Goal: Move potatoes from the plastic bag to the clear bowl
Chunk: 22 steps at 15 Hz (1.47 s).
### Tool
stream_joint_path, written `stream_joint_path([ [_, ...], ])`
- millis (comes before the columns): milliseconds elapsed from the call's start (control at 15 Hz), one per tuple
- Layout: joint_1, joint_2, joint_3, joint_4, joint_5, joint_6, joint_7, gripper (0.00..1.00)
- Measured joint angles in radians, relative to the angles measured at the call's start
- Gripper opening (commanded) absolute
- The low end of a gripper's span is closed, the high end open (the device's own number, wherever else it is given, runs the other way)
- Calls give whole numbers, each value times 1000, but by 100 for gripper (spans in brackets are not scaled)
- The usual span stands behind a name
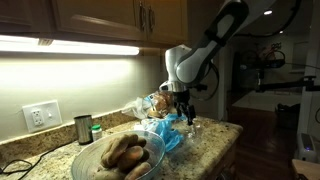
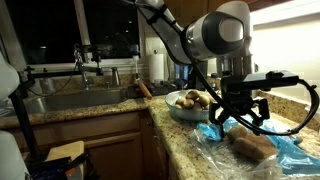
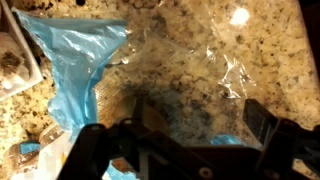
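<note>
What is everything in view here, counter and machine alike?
brown rough-skinned potatoes: several, brown, piled in the bowl.
wide transparent bowl: one, clear, on the counter.
crinkled clear plastic bag with blue parts: one, clear and blue, beside the bowl.
small metal cup: one, silver, near the wall.
steel sink: one, grey, past the bowl.
speckled granite counter: one, tan, beneath bowl and bag.
white and black robot arm: one, above the bag.
claw: one, black, open above the bag.

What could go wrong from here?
1. The open tool hangs over the crinkled bag. The wrist view shows mostly plastic beneath, so closing might pinch film, not the potato, and drag the bag.
2. The bowl already holds a pile of potatoes; another dropped on top might roll out.
</note>
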<state>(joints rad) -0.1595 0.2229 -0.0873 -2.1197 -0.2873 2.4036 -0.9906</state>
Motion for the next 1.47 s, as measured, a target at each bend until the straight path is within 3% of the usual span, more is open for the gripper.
stream_joint_path([
  [1467,-1,116,10,121,7,1,-190,100],
])
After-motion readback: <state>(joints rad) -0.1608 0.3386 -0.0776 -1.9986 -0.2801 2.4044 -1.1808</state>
